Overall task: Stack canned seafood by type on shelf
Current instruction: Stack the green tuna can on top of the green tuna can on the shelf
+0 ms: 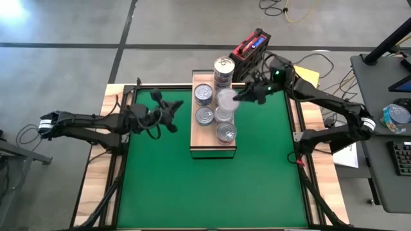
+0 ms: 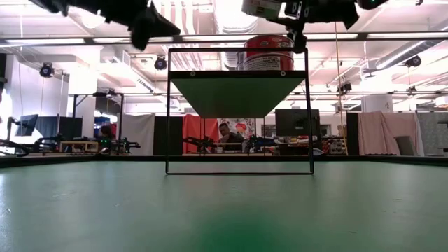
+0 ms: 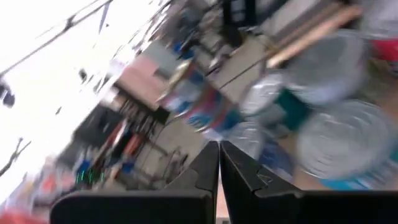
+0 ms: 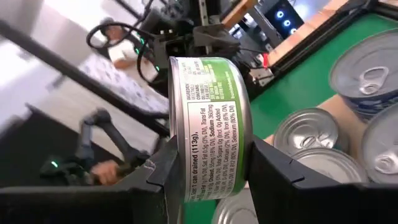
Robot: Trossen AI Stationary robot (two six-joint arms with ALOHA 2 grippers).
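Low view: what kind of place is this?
Likely a robotics lab or workshop: open ceiling with ducts, benches with monitors, a person seated behind the table.

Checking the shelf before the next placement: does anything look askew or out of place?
Tidy: the cans sit upright on the shelf. The one not on it is the green-labelled can in the right tool, gripped by its flat ends and held level above the stacks, lid-up like the rest.

Green-and-white labelled can [image 4: 208,130], silver lids [image 1: 226,132], light-wood shelf [image 1: 199,136], green mat [image 1: 212,186].
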